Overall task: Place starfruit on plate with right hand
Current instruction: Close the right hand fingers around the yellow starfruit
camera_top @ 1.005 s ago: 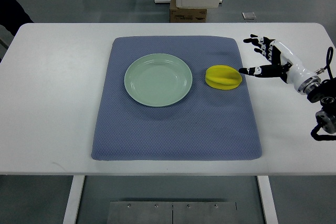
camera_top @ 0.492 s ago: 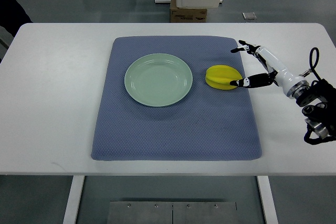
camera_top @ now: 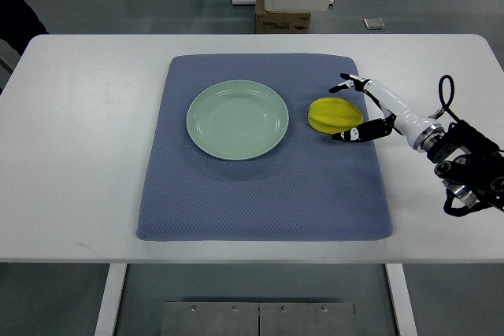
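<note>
Yellow ridged starfruit (camera_top: 335,116) lies on blue-grey textured cloth mat (camera_top: 260,194), toward mat's right edge, just right of round pale green plate (camera_top: 237,120); plate and fruit apart. Right robot hand (camera_top: 356,108), white with black fingertips, reaches in from worktop's right edge, fingers spread wide around fruit's right side, holding nothing. White rectangular worktop (camera_top: 87,155) carries mat at centre.
</note>
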